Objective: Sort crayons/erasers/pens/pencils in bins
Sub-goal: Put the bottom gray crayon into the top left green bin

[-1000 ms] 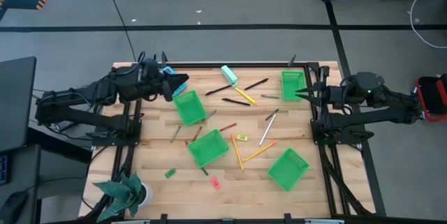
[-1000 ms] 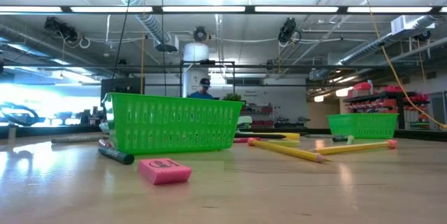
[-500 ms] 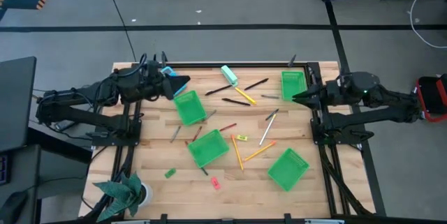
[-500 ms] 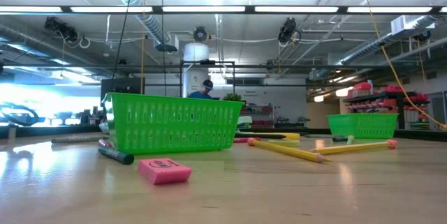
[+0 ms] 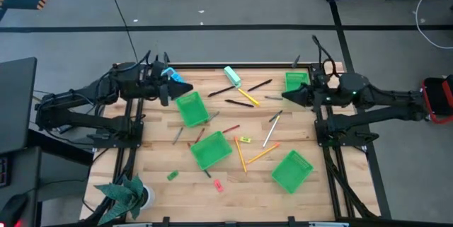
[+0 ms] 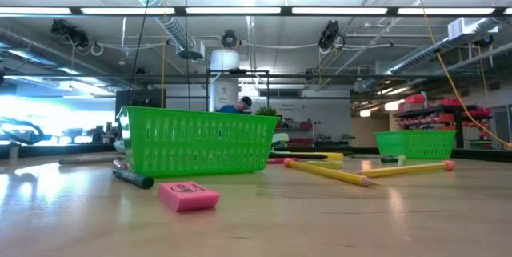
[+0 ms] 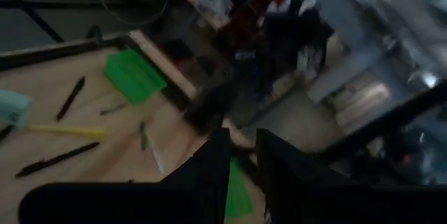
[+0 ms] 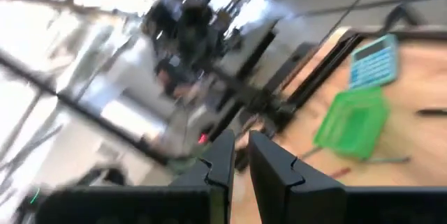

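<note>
blur: both wrist views smeared, small items there hard to name
low view: only 2 dark parts of the robot's arms visible at the top edge; near bin hides most of the table behind it
left gripper: at the table's far-left edge, just beside the calculator; fingers show a narrow gap with nothing between them, not gripping; whether that counts as fully closed, cannot tell
right gripper: over the table's far-right part, just beside the far-right bin; fingers nearly together, nothing held
arms: both reach in high from the side frames, roughly level, pointing toward the table's middle
bins: 4 green, 1 far right, 1 far left-centre, 1 centre, 1 near right; contents not readable
pens: dark ones loose in the far-middle area
pencils: orange-yellow ones loose between the centre and near-right bins
crayons: short reddish one beside the centre bin
erasers: pink and green near the front edge; pink block closest in the low view, a dark pen just beside it
teal-white block: far edge, middle
person: small, partly hidden behind the near bin in the low view
</note>
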